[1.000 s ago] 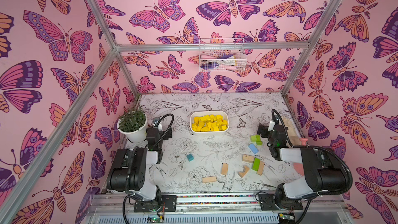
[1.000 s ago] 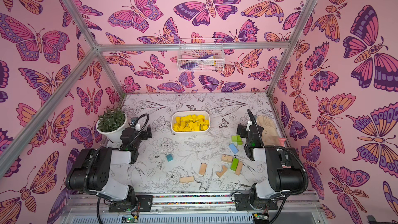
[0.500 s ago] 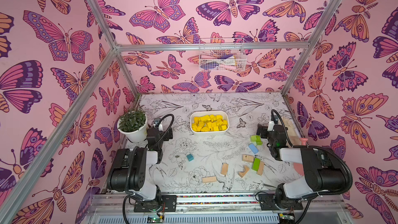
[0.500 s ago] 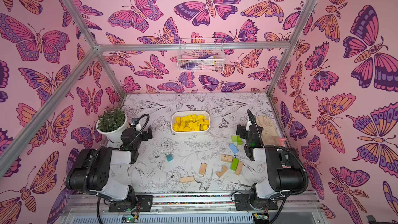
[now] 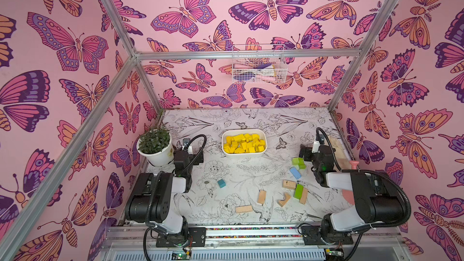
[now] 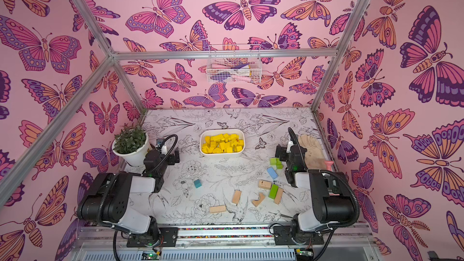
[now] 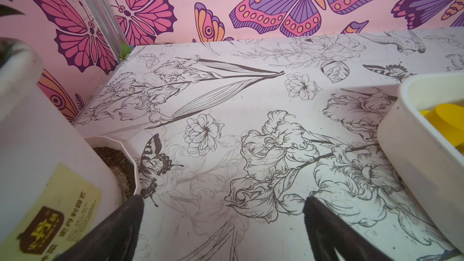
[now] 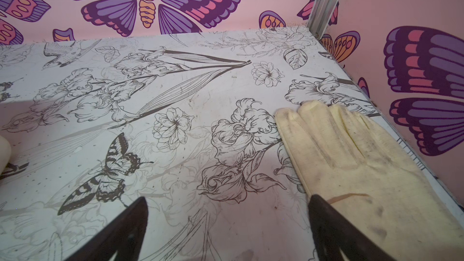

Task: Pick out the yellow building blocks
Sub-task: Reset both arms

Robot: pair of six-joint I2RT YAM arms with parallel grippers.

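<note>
Two arms sit low at the near corners, so let me run across from the left. One potted plant [image 5: 154, 146] in a white pot stands close to the left wall. Just beside it is the left gripper [image 7: 223, 202], its fingers spread wide with nothing between them and only the patterned table [image 7: 226, 111] underneath. One teal cube [image 5: 221, 183] sits alone, well apart from everything else.

In the middle, towards the back, is one white tub [image 5: 243, 130], and that's where the yellow building blocks [image 5: 244, 143] are. Every yellow piece I can see is heaped inside it, too piled up for an exact count.

Right of centre at the front there are five tan blocks [image 5: 261, 197], and one of them is an arch. One green bar [image 5: 298, 191] lies right up against a tan one. One blue block [image 5: 295, 172] is a little further back. Then comes a light green clump [image 5: 298, 163], two pieces as far as I can tell. Just beside that clump is the right gripper [image 8: 227, 202], also spread wide and holding nothing. One pale glove [image 8: 356, 161] lies flat along the right wall.
</note>
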